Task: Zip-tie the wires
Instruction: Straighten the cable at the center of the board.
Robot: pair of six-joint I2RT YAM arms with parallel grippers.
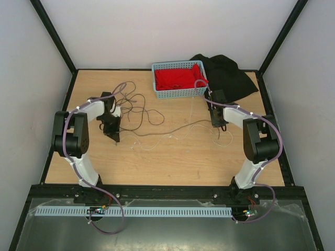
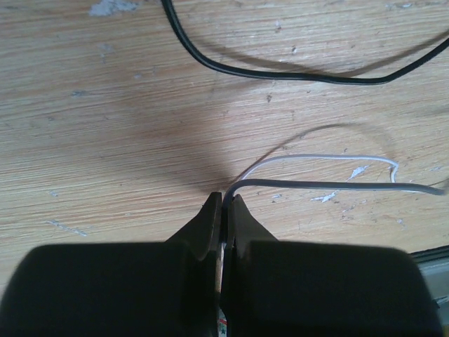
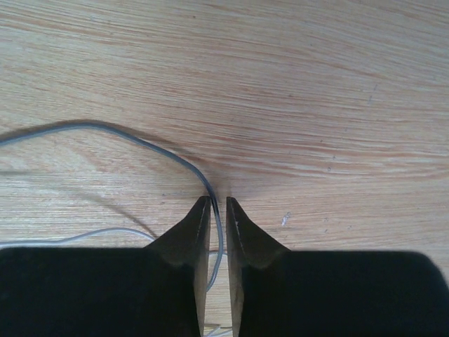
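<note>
Early stage: left claw [image 2: 223,203] and right claw [image 3: 218,205], lower centre of each wrist view, each have between their fingers one strand of the wires [image 2: 337,185], which lie ungathered and untied.

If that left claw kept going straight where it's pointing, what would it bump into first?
Probably the bare wooden table just ahead; if it skimmed level instead, the black wire looping across. Depth is unclear.
</note>
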